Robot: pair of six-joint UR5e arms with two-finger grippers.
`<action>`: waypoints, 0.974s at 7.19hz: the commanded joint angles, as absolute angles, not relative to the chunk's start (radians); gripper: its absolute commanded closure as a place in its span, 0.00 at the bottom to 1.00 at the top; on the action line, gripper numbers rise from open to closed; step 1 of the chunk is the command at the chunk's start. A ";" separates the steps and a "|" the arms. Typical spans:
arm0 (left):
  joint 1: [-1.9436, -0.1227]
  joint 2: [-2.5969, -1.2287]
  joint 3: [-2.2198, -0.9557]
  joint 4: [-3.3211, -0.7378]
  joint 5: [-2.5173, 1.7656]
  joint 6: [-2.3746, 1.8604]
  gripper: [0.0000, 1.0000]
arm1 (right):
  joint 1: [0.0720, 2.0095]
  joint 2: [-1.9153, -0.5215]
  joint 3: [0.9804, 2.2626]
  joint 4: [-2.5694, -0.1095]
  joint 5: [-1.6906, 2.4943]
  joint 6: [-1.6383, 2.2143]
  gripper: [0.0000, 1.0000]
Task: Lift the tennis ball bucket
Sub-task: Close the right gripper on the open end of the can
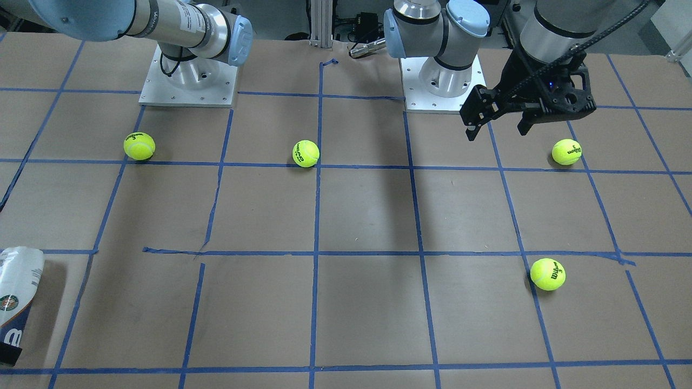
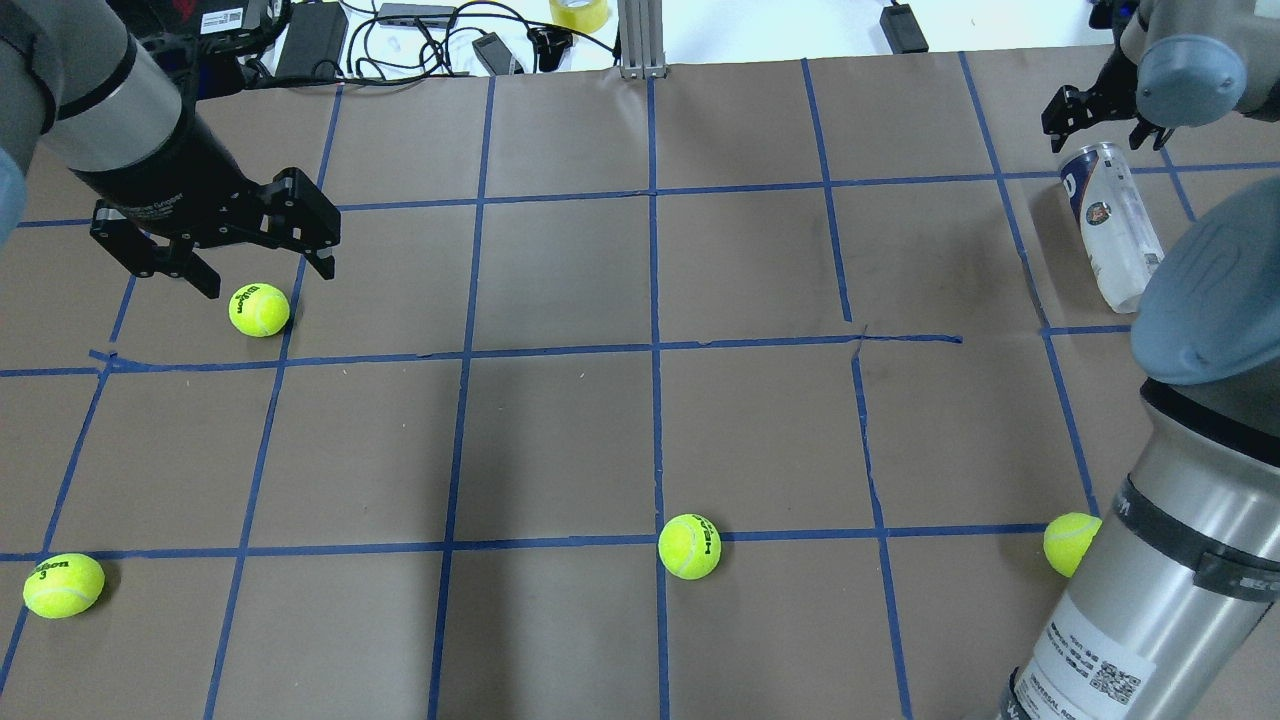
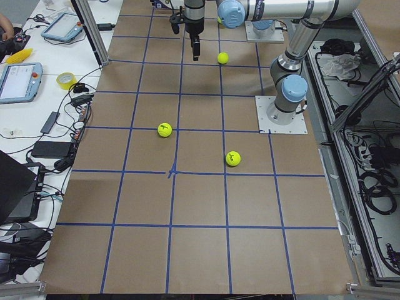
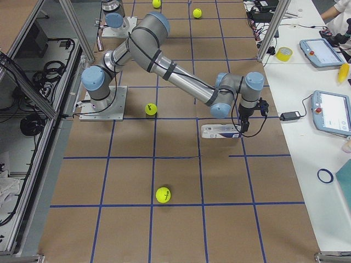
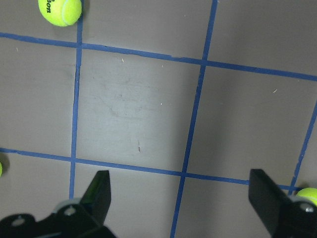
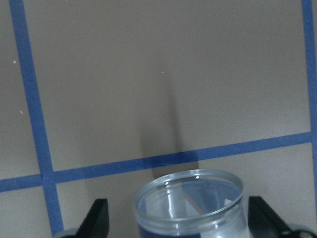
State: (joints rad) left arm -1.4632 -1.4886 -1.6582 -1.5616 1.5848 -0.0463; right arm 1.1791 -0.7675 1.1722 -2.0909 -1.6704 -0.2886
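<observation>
The tennis ball bucket (image 2: pixel 1110 225), a slim clear can with a white and navy label, lies on its side at the far right of the table. It also shows at the left edge of the front view (image 1: pixel 16 302) and in the exterior right view (image 4: pixel 219 131). My right gripper (image 2: pixel 1095 110) is open at the can's far end. In the right wrist view the can's clear rim (image 6: pixel 190 198) sits between the two fingers (image 6: pixel 96 218). My left gripper (image 2: pixel 268 280) is open and empty, and hovers above the table at the far left.
Several yellow-green tennis balls lie about: one (image 2: pixel 259 309) just below my left gripper, one (image 2: pixel 63 585) near left, one (image 2: pixel 689 546) near centre, one (image 2: pixel 1070 543) beside my right arm. Cables and a tape roll (image 2: pixel 578 12) lie beyond the far edge.
</observation>
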 commanded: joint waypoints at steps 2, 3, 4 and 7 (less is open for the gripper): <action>-1.462 -1.489 -1.658 -1.562 1.586 -0.046 0.00 | 1.172 -0.749 1.173 -2.089 -1.669 -0.314 0.00; -1.463 -1.489 -1.658 -1.562 1.585 -0.046 0.00 | 1.172 -0.750 1.173 -2.088 -1.669 -0.330 0.04; -1.462 -1.489 -1.658 -1.562 1.585 -0.046 0.00 | 1.172 -0.746 1.173 -2.089 -1.664 -0.432 0.08; -1.462 -1.491 -1.658 -1.562 1.586 -0.046 0.00 | 1.170 -0.752 1.173 -2.082 -1.631 -0.563 0.12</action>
